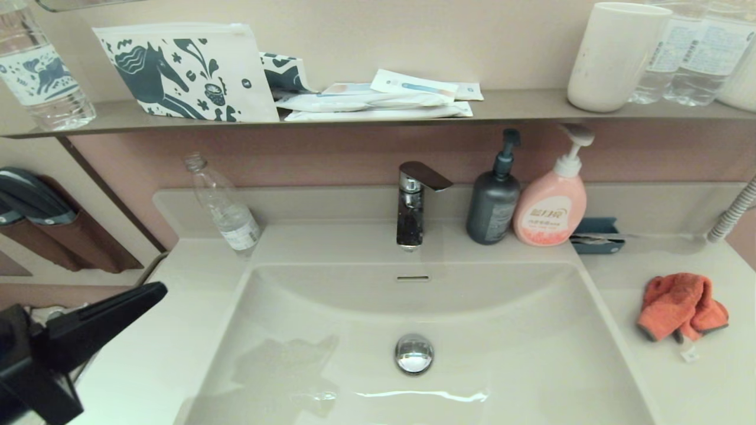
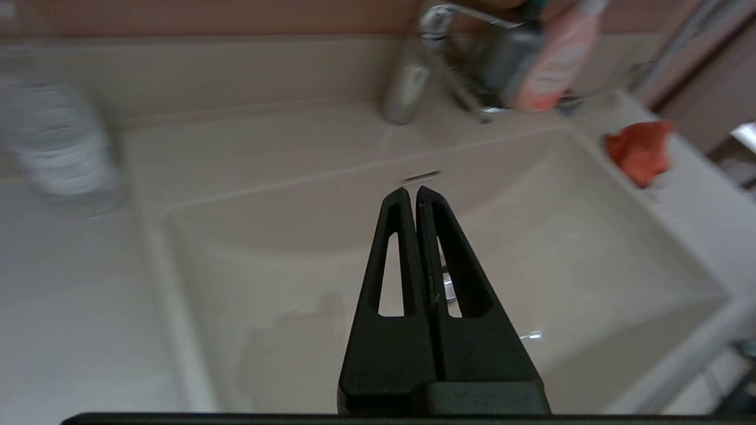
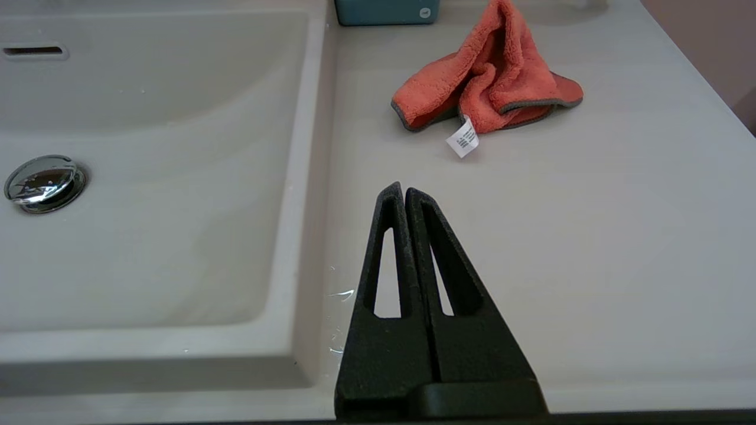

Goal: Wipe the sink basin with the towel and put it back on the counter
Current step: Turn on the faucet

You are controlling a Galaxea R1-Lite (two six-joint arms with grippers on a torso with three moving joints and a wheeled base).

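The orange-red towel point(image 1: 679, 307) lies crumpled on the counter point(image 1: 726, 378) to the right of the sink basin point(image 1: 508, 354), with its white tag toward the front. In the right wrist view the towel point(image 3: 490, 82) is ahead of my right gripper point(image 3: 403, 190), which is shut, empty and over the counter point(image 3: 590, 248) beside the basin's rim. This gripper is out of the head view. My left gripper point(image 1: 160, 289) hovers at the front left, shut and empty. In its wrist view the left gripper point(image 2: 411, 192) points over the basin point(image 2: 283, 265), with the towel point(image 2: 638, 150) far across.
A chrome tap point(image 1: 413, 203), a grey pump bottle point(image 1: 493, 200) and a pink pump bottle point(image 1: 552, 203) stand on the back ledge. A clear plastic bottle point(image 1: 227, 206) leans at the back left. A blue holder point(image 1: 596, 236) sits behind the towel. The chrome drain plug point(image 1: 414, 353) is in the basin.
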